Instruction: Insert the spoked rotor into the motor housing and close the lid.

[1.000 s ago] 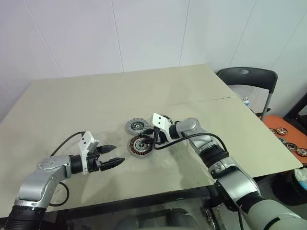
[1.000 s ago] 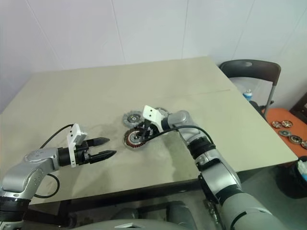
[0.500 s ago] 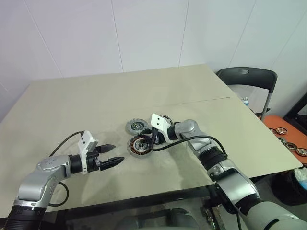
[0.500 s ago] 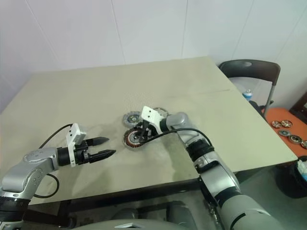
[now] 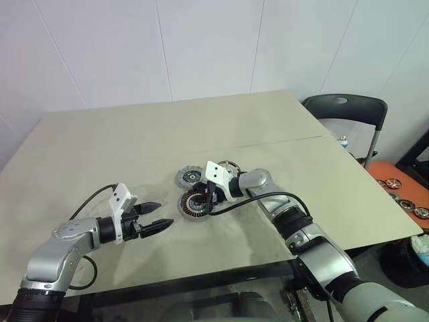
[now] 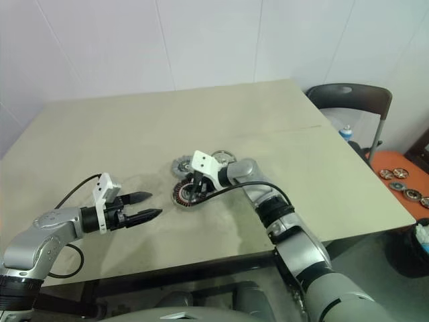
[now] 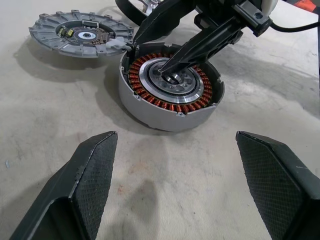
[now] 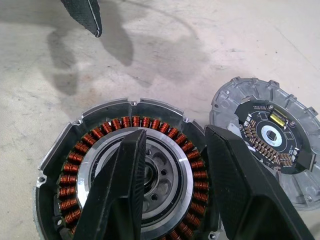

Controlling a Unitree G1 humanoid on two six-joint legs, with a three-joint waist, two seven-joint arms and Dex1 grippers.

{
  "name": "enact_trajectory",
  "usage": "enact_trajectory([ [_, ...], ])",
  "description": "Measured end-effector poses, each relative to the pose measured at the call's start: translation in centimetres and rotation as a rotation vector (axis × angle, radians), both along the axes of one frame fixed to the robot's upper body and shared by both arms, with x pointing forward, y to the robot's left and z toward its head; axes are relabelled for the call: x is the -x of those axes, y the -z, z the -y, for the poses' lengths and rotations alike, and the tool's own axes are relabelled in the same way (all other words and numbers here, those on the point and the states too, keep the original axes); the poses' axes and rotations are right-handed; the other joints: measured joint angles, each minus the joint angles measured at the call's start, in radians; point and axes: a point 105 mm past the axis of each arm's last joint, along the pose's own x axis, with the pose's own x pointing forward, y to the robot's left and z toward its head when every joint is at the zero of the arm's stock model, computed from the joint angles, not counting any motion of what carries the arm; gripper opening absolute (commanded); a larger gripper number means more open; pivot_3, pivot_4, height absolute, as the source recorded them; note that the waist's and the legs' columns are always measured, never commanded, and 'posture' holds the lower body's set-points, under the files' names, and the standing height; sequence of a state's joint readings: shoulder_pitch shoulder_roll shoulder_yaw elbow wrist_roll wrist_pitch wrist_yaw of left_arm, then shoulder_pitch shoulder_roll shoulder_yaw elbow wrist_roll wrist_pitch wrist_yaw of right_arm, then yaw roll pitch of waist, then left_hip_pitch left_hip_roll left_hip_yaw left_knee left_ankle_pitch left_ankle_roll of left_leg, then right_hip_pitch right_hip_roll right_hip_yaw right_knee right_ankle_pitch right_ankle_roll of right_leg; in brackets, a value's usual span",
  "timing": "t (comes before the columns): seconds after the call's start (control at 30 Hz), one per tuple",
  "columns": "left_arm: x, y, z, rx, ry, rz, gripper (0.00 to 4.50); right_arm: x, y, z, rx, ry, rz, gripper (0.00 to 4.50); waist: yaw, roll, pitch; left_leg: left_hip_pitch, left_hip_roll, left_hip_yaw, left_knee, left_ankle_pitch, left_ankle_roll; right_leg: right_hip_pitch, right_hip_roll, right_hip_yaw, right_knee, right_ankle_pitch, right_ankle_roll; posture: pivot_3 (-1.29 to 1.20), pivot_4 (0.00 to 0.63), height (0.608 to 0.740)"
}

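At the centre of the desk (image 5: 100, 141), the right pincer (image 7: 167, 70) is hovering half-parted, gripping nothing, over the copper-wound housing (image 7: 170, 90); beside it lies the lid (image 7: 82, 34). The left pincer (image 5: 155, 217) is waiting released. Seating wants square alignment.

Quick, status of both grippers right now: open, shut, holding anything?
Left gripper: open, holding nothing, short of the copper-wound round motor housing.
Right gripper: partly open over the housing's pale metal centre, gripping nothing visible.
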State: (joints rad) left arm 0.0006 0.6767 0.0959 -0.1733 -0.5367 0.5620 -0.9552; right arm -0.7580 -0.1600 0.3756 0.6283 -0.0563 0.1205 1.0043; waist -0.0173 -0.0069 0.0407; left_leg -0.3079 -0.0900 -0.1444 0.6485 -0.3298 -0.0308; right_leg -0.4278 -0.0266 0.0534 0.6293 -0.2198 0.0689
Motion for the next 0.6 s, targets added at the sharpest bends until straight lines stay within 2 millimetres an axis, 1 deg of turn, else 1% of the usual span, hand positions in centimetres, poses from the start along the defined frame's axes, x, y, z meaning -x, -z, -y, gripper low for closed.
enact_trajectory([
  [0.4, -0.01, 0.07, -0.06, -0.003, -0.012, 0.001, 4.03, -0.14, 0.49, 0.00, 0.025, 0.000, 0.040, 1.94, 0.000, 0.000, 0.000, 0.000, 0.000, 0.000, 0.000, 0.000, 0.000, 0.000, 0.000, 0.000, 0.000, 0.000, 0.000, 0.00, 0.000, 0.740],
  [0.5, -0.04, 0.06, -0.09, -0.004, -0.015, 0.002, 4.03, -0.08, 0.54, -0.24, 0.041, -0.019, 0.083, 1.94, -0.002, 0.000, 0.000, 0.000, 0.000, 0.000, 0.000, 0.000, 0.000, 0.000, 0.000, 0.000, 0.000, 0.000, 0.000, 0.00, 0.000, 0.740],
  [0.6, -0.13, -0.06, -0.22, -0.005, -0.024, 0.007, 4.03, -0.04, 0.73, -0.58, 0.032, -0.008, 0.065, 1.94, -0.002, 0.000, 0.000, 0.002, 0.000, 0.000, 0.000, 0.000, 0.000, 0.001, 0.000, 0.000, 0.000, 0.000, 0.000, 0.00, 0.000, 0.740],
])
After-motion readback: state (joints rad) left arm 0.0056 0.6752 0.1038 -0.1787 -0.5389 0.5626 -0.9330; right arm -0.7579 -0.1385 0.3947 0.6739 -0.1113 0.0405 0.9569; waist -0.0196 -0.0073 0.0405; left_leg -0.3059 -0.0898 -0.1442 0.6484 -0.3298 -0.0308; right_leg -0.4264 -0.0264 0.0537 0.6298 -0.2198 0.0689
